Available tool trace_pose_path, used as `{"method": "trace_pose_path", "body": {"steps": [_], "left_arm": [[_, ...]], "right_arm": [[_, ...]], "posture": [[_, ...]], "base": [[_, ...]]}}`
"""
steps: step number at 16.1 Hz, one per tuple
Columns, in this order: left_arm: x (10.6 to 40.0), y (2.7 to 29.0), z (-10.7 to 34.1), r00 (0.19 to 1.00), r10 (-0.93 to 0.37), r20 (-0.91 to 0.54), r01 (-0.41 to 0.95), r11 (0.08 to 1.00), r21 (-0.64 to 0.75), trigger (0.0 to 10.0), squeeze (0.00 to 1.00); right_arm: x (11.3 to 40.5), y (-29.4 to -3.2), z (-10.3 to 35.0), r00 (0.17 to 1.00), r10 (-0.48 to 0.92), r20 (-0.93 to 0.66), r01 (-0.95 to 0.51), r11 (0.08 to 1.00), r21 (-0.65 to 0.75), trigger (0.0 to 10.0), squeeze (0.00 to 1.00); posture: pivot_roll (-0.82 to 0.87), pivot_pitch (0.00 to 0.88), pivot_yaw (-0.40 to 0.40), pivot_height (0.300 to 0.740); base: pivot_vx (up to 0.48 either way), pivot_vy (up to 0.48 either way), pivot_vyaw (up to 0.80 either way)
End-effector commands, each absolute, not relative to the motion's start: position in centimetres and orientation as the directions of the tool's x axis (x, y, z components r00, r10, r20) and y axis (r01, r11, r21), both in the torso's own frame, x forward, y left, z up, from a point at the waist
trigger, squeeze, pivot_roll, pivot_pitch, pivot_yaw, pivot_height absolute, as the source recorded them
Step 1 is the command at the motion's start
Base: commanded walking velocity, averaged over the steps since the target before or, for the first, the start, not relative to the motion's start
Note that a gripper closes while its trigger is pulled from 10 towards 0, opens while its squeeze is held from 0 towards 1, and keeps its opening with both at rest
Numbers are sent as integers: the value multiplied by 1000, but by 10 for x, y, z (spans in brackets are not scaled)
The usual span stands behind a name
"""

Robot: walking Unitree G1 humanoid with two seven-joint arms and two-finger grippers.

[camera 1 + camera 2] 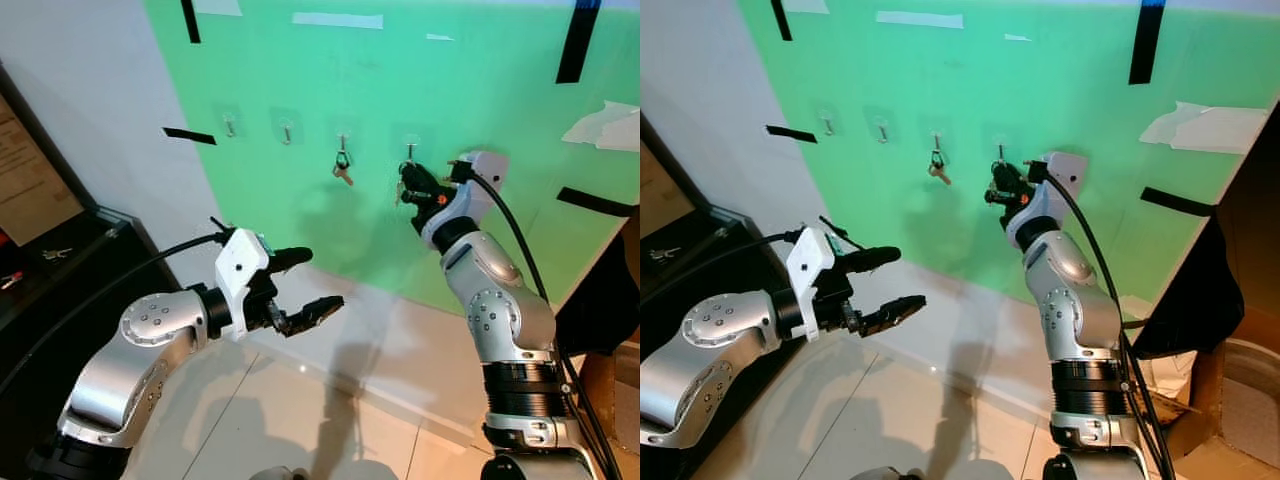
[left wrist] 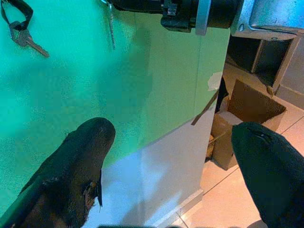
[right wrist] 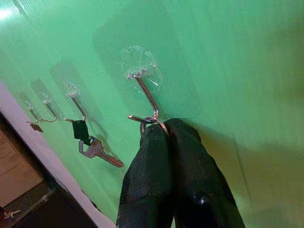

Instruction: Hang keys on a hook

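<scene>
Up close, right claw (image 3: 160, 129) pinching key ring (image 3: 151, 124) at hook (image 3: 145, 95).

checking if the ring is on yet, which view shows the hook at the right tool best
The right wrist view: the hook is close and sharp, with the key ring in the right tool at its tip. In both eye views it is tiny above the tool. The left wrist view shows little of it.

Black tape strips (image 1: 578, 40) on the green wall (image 1: 480, 110) — cardboard box (image 2: 247, 107) below.
</scene>
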State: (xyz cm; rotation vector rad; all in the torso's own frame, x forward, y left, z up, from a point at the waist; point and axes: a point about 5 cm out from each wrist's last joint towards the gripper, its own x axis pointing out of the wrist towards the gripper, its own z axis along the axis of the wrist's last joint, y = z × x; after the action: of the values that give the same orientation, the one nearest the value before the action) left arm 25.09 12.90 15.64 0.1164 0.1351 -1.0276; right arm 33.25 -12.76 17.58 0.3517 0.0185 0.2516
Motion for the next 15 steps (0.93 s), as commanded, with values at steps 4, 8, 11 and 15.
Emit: {"method": "trace_pose_path", "body": {"steps": [4,8,11,15], "left_arm": [[255,130,159,528,-834,-159,848,527,54,10000,0],[256,131,161,541,-828,-146,840,539,58,10000,0],[256,132,160,548,-822,-155,836,545,62,10000,0],[262,140,159,605,-780,-161,796,601,78,10000,0]], "right_arm": [[329,-128,154,962,260,-83,-221,920,325,10000,537],[324,-129,163,954,296,42,-293,895,337,10000,1000],[320,-135,159,957,287,44,-288,917,277,10000,1000],[312,-148,132,971,228,-71,-206,950,234,10000,1000]], "posture": [[-25,0,132,740],[-22,0,126,740],[-20,0,124,740],[-22,0,127,740]], "base": [[0,0,0],[0,0,0],[0,0,0],[0,0,0]]}}
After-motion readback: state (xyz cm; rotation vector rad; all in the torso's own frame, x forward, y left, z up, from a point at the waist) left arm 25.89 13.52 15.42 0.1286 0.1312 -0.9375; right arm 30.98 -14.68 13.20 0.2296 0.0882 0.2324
